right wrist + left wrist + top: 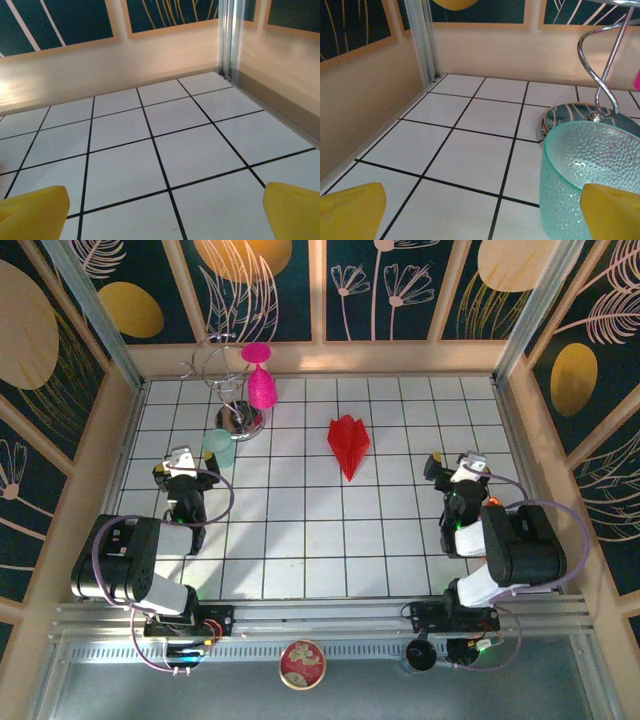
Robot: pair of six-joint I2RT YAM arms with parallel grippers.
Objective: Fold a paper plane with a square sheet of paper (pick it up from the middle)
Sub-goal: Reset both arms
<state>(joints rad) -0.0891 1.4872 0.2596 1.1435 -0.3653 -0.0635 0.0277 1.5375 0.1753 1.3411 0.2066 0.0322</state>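
The square sheet of paper lies folded into a bright red paper plane, a narrow dart flat on the tiled table, its tip pointing toward the near edge. My left gripper hovers low at the left, well apart from the plane, and in its wrist view it stands open over bare tiles. Its yellow fingertips have nothing between them. My right gripper sits at the right, several tiles from the plane. It is open too, over bare tiles.
A teal dimpled cup stands just beyond the left gripper, close to its right finger. Behind it are a chrome wire stand and a magenta goblet. Beige walls ring the table. A round patterned disc lies below the near rail.
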